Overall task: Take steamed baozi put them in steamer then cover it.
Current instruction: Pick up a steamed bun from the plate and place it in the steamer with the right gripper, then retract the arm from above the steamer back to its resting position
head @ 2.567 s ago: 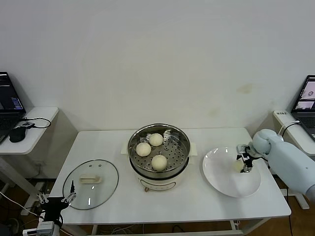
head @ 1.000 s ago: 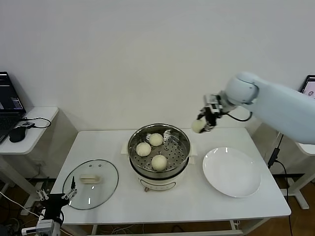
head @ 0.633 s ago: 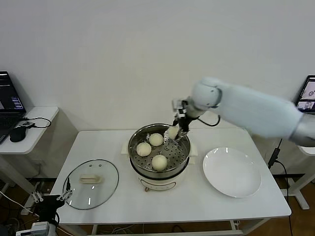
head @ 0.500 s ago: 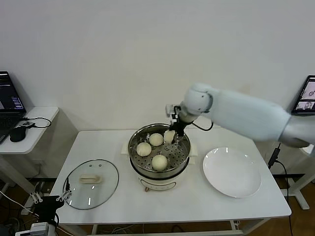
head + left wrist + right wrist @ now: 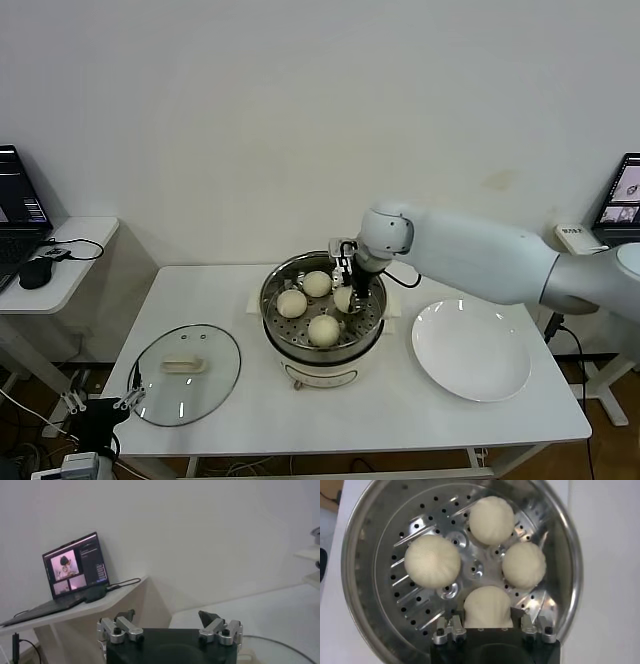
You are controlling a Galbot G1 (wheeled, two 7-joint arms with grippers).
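While the right arm reaches over the pot, the scene reads as follows.

Right gripper: lowered inside the steamer; its fingers sit on either side of the fourth baozi, which rests on the perforated tray; whether they clamp it or have let go, I cannot tell.

Steamed baozi: all four lie on the tray inside the steamer, the other three apart from each other around the tray's centre.

Steamer: uncovered, at the middle of the white counter.

Glass lid: flat on the counter, on the robot's left of the steamer.

White plate: on the counter, on the robot's right of the steamer.

Left gripper: released, fingers spread wide, holding nothing, parked low off the counter's left front corner near the lid.
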